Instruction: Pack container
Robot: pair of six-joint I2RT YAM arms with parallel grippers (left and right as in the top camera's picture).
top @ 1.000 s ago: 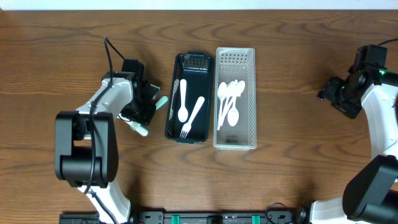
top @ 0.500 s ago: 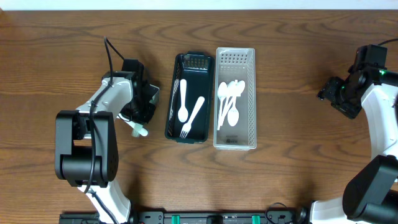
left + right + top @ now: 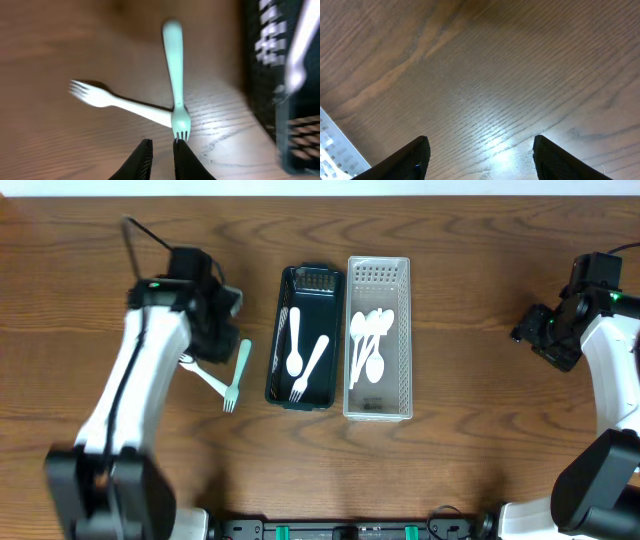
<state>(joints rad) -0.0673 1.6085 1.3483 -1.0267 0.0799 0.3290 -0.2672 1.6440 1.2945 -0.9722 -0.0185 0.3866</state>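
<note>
A mint green fork (image 3: 237,372) and a white fork (image 3: 205,376) lie crossed on the table, left of the black container (image 3: 274,350). The black container holds a white spoon (image 3: 294,340) and a white fork (image 3: 311,368). The clear container (image 3: 407,330) beside it holds several white spoons (image 3: 368,345). My left gripper (image 3: 216,320) hovers above the two loose forks, jaws nearly together and empty. The left wrist view shows its jaws (image 3: 162,145) just short of the green fork's tines (image 3: 174,75), with the white fork (image 3: 115,101) beneath it. My right gripper (image 3: 532,332) is open and empty at the far right.
The right wrist view shows only bare wood between the open jaws (image 3: 480,150) and a corner of the clear container (image 3: 335,145). The black container's wall (image 3: 265,75) is at the right of the left wrist view.
My left arm has pulled up and back from the forks. The green fork, earlier under the gripper, now lies free on the table, crossed over the white fork. The right arm has not moved.
</note>
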